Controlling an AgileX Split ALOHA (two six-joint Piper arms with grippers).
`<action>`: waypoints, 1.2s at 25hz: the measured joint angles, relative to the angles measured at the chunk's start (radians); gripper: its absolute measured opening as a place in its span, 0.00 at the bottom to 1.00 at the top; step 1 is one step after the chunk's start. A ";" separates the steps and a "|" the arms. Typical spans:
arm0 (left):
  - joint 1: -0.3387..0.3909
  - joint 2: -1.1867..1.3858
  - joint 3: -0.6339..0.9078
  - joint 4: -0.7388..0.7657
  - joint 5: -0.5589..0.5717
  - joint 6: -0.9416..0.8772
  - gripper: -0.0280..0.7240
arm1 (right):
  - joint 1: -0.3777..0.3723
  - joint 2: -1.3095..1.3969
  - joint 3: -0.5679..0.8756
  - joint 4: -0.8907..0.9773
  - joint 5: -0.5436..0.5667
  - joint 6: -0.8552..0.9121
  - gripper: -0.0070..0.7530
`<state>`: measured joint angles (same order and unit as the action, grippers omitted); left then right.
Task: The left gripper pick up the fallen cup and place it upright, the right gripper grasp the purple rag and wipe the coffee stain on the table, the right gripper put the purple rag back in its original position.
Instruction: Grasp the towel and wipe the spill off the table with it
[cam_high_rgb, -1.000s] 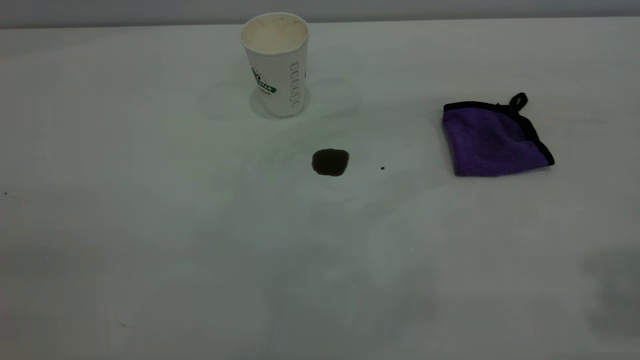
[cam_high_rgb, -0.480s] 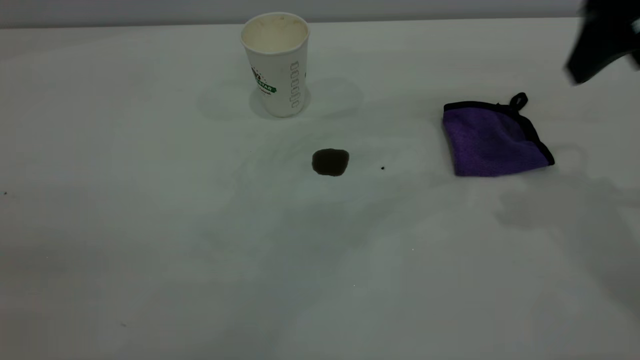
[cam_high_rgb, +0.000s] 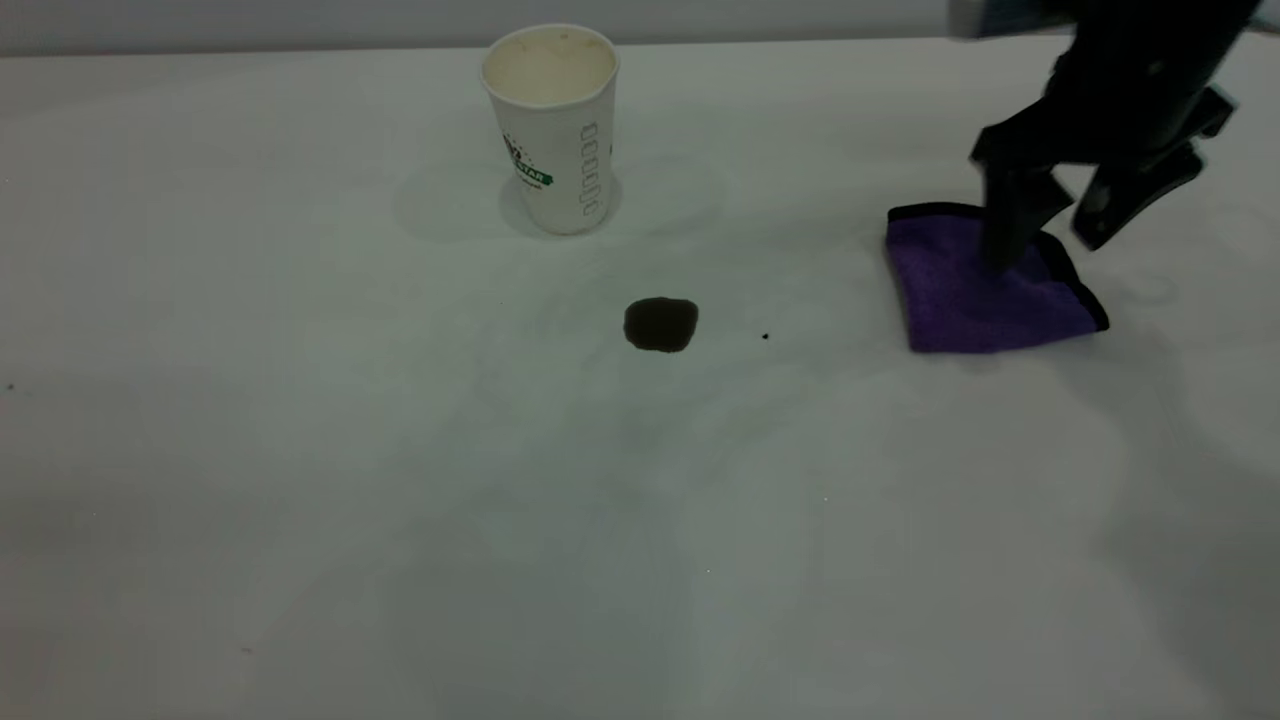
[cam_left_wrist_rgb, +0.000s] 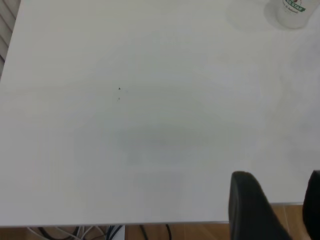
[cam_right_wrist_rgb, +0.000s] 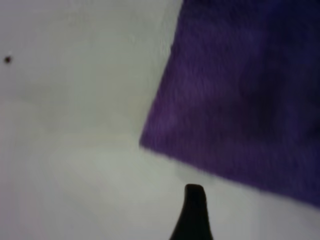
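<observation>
Rag (cam_high_rgb: 985, 300), purple microfibre, lies flat near the table (cam_high_rgb: 300, 450) right edge, well apart from the coffee stain (cam_high_rgb: 661, 324) and upright cup (cam_high_rgb: 553, 125); the right gripper (cam_high_rgb: 1050, 235), fingers spread wide astride its far corner, should descend squarely, pinch both folded layers, then lift clear.

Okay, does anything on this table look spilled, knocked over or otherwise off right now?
One thing: a dark brown, roundish coffee stain sits on the white matt tabletop, nearer the camera than the upright white paper cup. A tiny black speck lies beside it. The open right tool straddles the purple microfibre rag's far corner.
</observation>
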<state>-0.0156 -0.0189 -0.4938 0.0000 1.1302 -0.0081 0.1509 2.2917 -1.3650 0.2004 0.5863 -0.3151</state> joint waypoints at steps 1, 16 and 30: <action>0.000 0.000 0.000 0.000 0.000 0.000 0.47 | 0.000 0.030 -0.030 0.000 0.005 -0.002 0.94; 0.000 0.000 0.000 0.000 0.000 0.000 0.47 | -0.001 0.232 -0.235 -0.053 0.012 0.022 0.51; 0.000 0.000 0.000 0.000 0.000 0.000 0.47 | 0.285 0.245 -0.243 0.150 -0.077 -0.021 0.07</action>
<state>-0.0156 -0.0189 -0.4938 0.0000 1.1302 -0.0081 0.4360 2.5364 -1.6078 0.3501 0.5089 -0.3360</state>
